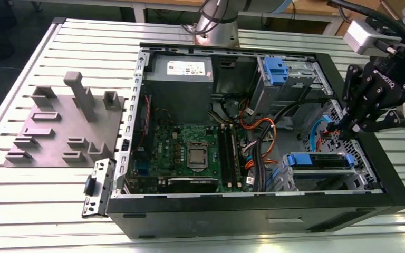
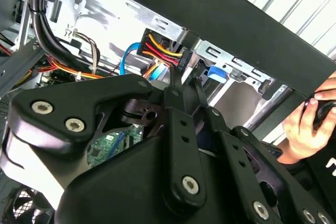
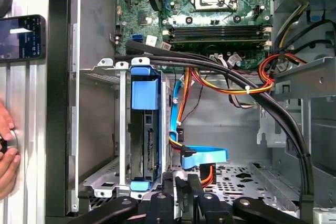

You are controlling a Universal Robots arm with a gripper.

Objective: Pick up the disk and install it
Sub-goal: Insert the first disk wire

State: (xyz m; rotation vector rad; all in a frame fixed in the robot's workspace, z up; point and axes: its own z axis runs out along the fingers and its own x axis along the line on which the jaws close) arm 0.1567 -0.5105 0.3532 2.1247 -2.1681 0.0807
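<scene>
Already the disk (image 3: 143, 135) stands on its edge in a metal cage (image 3: 122, 103) inside the open computer case (image 1: 259, 211), with its blue rails showing at both ends in the first wrist view. In the exterior view it lies in the cage near the front corner of the case, at that view's right. The gripper (image 1: 349, 129) hangs just above this corner, beside the case wall. Its two fingers (image 2: 178, 90) stand close together with only a thin gap, and I see nothing between them, so I judge that it holds nothing. Orange, red and black cables (image 3: 231, 77) and a flat blue cable (image 3: 207, 156) pass just beside the disk. A person's hand (image 2: 307, 129) rests outside the case wall.

To do this step well, I think the fingers should stay clear of the loose cables and meet the blue rail squarely, because a tilted push could jam the disk in the cage. The green main board (image 1: 188, 153) lies well apart.
</scene>
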